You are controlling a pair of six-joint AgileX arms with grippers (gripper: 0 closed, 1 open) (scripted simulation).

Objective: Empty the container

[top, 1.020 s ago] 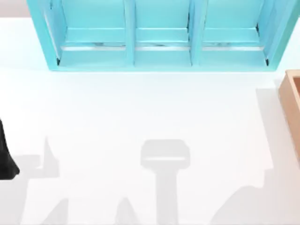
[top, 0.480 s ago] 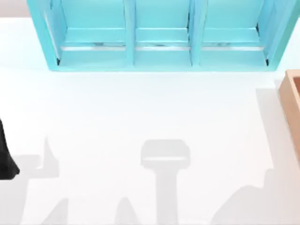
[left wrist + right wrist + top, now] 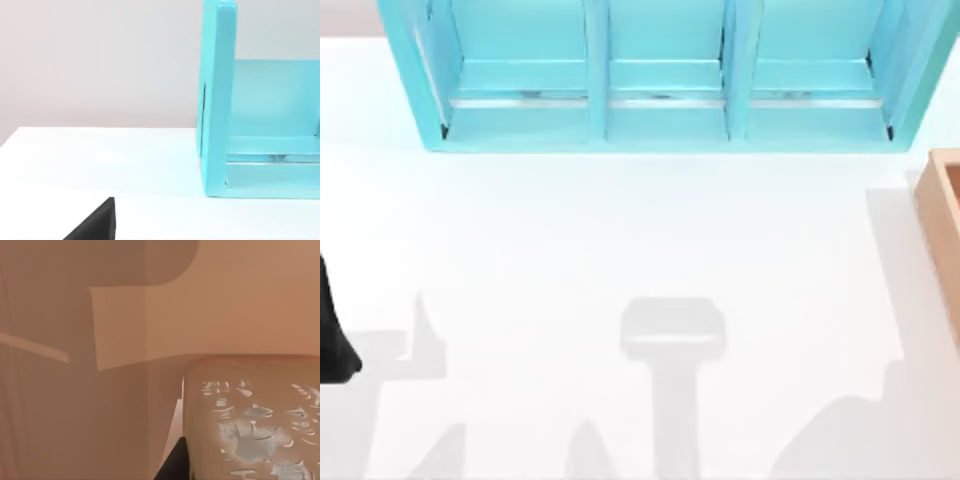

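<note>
The container (image 3: pixel 942 225) is a light-brown wooden box at the table's right edge, cut off by the top view's border. In the right wrist view its orange-brown inner walls (image 3: pixel 100 315) surround the camera, so my right gripper (image 3: pixel 172 466) is down inside it, showing as a dark sliver. Close beside that sliver lies a tan block (image 3: pixel 255 415) with pale grey-white flecks on its top. Whether the gripper touches the block I cannot tell. My left arm (image 3: pixel 332 335) is parked at the table's left edge, and a black part of its gripper (image 3: pixel 95 224) hangs over the white tabletop.
A big turquoise three-bay shelf unit (image 3: pixel 660 75) stands along the back of the table, and its end wall (image 3: pixel 218 100) shows in the left wrist view. The white tabletop (image 3: pixel 620 230) stretches between the shelf and the arms, crossed by grey shadows.
Only the shadow at the table's lower right has shifted slightly. The left arm and the container have not moved.
</note>
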